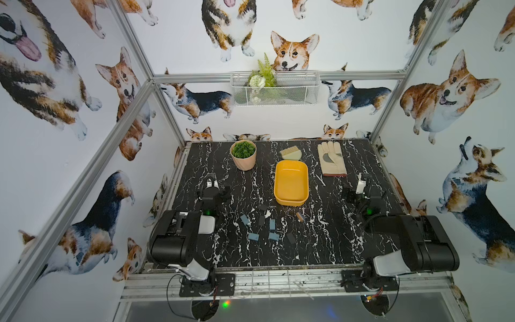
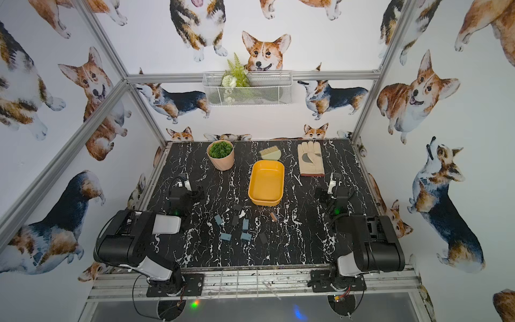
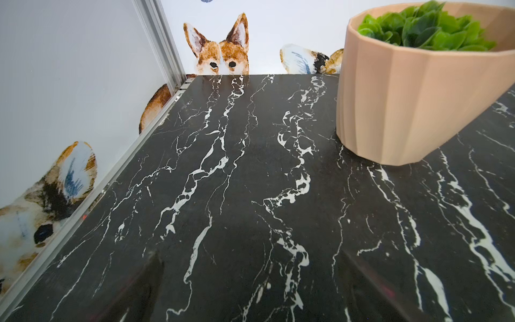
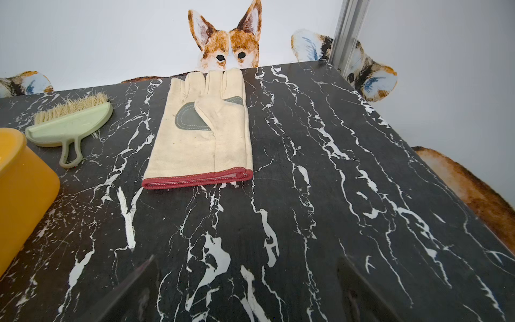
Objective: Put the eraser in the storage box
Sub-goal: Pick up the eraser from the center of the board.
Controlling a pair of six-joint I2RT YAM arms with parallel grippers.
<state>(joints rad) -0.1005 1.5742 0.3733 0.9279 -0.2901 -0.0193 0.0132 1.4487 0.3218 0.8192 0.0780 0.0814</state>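
Left gripper (image 3: 250, 255), right gripper (image 4: 246, 259): jaws wide, empty. Advised: centre over one eraser (image 1: 271, 224), descend vertically, pinch narrow sides, carry to storage box (image 1: 291, 181).

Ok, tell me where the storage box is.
In both top views the storage box lies centrally, directly in front of the brush, left of the glove.

A robot lab's test booth; aluminium frame (image 1: 195, 78) all round, corgi-print walls (image 1: 348, 33); left arm (image 1: 172, 237) and right arm (image 1: 423, 239) bolted to a rail (image 1: 278, 280) before a marble-look table (image 1: 328, 239).
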